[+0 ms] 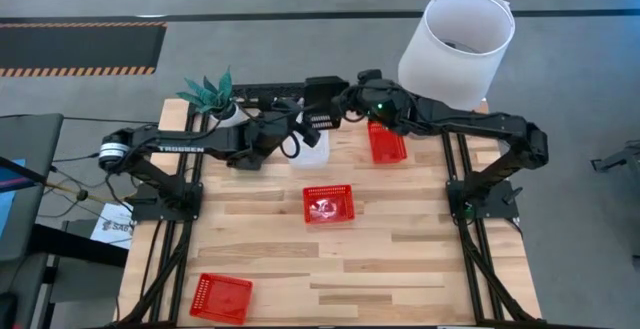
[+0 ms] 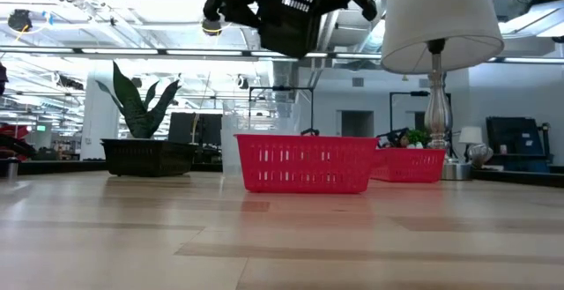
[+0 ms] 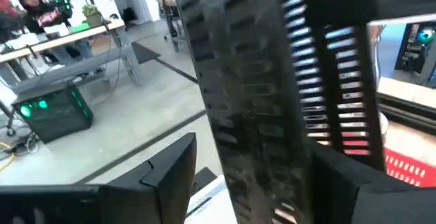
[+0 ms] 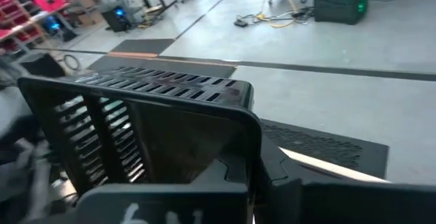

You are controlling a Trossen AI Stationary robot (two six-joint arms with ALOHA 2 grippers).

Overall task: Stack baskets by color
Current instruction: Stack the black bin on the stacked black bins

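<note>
Now my right gripper [image 1: 345,104] clamps the black mesh plastic basket [image 1: 320,122] aloft; my left gripper [image 1: 290,129], beside it, stands apart. A tilt could drop it beside the clear basket [image 1: 310,155] below

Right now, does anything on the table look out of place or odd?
Yes. A black basket hangs tilted in mid-air above the far edge, right tool shut on its wall, left tool open beside it. One red basket sits alone near the front-left corner, far from the other two.
</note>
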